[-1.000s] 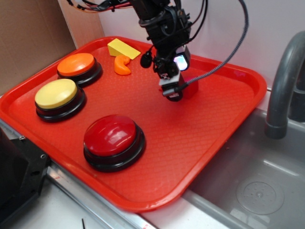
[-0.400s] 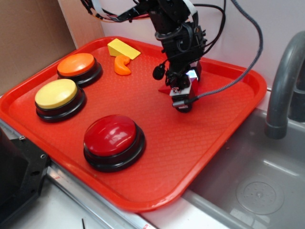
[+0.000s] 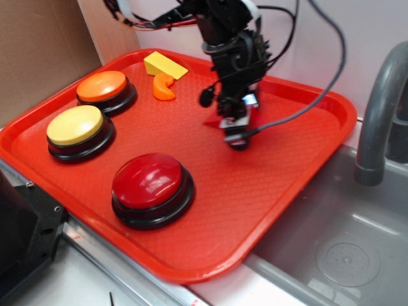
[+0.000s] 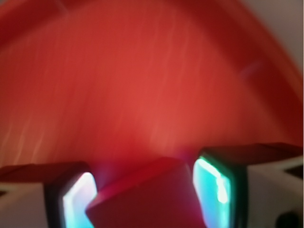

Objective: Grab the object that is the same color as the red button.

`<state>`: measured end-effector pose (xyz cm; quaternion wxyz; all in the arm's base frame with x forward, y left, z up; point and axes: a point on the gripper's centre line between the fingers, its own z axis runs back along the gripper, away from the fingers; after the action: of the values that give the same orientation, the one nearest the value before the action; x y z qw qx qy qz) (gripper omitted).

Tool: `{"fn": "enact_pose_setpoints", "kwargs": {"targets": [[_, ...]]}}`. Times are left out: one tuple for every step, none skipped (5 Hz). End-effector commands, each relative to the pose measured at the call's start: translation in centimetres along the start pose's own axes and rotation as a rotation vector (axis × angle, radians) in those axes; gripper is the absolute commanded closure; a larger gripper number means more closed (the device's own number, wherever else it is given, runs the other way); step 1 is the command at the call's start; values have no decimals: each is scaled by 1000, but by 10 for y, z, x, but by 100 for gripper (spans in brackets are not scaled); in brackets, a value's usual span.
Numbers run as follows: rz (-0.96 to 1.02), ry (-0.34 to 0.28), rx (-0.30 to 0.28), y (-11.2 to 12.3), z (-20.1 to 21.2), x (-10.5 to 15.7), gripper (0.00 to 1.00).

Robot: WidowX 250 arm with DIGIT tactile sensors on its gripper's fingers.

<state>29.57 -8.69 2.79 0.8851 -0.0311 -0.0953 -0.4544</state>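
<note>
Red tray (image 3: 299, 185) as landmark; gripper (image 3: 234, 131) near its back edge, jaws clamped on the red wedge block (image 4: 142, 197), which sits between the lit fingers (image 4: 216, 187); red button (image 3: 152, 186) at the tray's near edge; yellow wedge (image 3: 164, 65) and orange curved piece (image 3: 164, 87) at its far side.

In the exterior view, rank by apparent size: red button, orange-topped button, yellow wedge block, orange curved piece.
1. red button, though it sits nearest the camera
2. orange-topped button
3. yellow wedge block
4. orange curved piece; close to the wedge, so that order is unsure
</note>
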Motion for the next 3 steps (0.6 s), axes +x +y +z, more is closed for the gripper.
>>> {"fn": "enact_pose_setpoints", "kwargs": {"targets": [[466,-36,105,4,84,-30,100],[714,4,134,26,105,-60,100],[945,23,255,24,127,-69,100]]}}
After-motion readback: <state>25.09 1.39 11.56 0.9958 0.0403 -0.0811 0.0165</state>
